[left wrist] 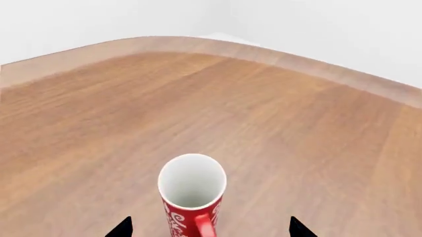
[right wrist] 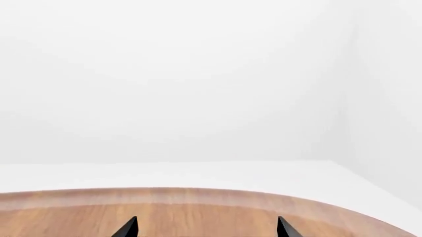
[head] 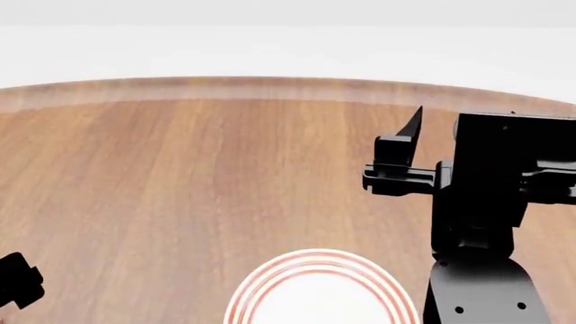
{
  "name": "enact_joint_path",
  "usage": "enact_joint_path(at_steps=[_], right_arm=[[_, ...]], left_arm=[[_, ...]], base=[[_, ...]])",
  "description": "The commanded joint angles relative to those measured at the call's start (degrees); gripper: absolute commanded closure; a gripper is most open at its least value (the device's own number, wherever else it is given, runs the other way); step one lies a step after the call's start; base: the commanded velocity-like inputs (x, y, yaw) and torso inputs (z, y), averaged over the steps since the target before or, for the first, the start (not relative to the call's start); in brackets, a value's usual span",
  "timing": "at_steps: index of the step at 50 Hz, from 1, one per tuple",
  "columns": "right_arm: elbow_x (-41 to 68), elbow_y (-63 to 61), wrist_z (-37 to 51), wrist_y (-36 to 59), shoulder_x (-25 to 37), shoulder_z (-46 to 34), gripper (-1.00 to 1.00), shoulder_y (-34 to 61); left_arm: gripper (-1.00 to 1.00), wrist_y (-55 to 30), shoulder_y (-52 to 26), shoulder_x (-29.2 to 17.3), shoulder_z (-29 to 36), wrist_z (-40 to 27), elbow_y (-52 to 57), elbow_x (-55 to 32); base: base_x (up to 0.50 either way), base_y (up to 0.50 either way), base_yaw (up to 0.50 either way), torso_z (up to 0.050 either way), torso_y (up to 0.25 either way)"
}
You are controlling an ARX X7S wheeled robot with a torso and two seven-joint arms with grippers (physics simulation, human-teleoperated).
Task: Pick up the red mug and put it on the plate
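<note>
The red mug (left wrist: 191,197) with white floral pattern and white inside stands upright on the wooden table, handle turned toward the left wrist camera. My left gripper (left wrist: 211,229) is open, and the mug stands beyond its two black fingertips (left wrist: 122,228), touching neither. In the head view only a bit of the left gripper (head: 18,280) shows at the lower left, and the mug is out of sight there. The plate (head: 270,283), white with red rings, lies at the near middle, partly cut off. My right gripper (right wrist: 205,229) hangs open and empty above the table, right of the plate.
The round wooden table (head: 180,175) has a pale raised rim (head: 270,88) at its far edge, with white floor and walls beyond. The black right arm (head: 477,202) rises over the table's right side, close beside the plate.
</note>
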Motion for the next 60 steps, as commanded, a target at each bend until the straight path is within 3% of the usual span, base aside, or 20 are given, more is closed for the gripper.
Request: enact_joint_path(at_steps=[1, 15, 49, 60], right_arm=[[0.38, -0.02, 0.12, -0.03, 0.11, -0.28, -1.00, -0.11], [0.81, 0.27, 0.21, -0.45, 0.23, -0.61, -1.00, -0.43], [1.68, 1.80, 0.57, -1.66, 0.53, -1.20, -1.00, -0.89], [2.09, 1.49, 0.77, -1.51, 0.72, -1.21, -1.00, -0.96]], left_arm=[[-1.00, 2.36, 0.04, -0.56, -0.42, 0.35, -5.24, -2.34], [-1.00, 4.42, -3.79, -2.59, 0.02, 1.19, -13.47, -3.37], [-1.00, 15.88, -15.50, -5.83, -1.24, 5.84, -46.51, -4.67], [-1.00, 15.49, -16.53, -6.22, -3.90, 3.99, -49.58, -6.42]], base=[[0.00, 0.00, 0.00, 0.000, 0.000], [0.00, 0.00, 0.00, 0.000, 0.000], [0.00, 0.00, 0.00, 0.000, 0.000], [0.00, 0.00, 0.00, 0.000, 0.000]])
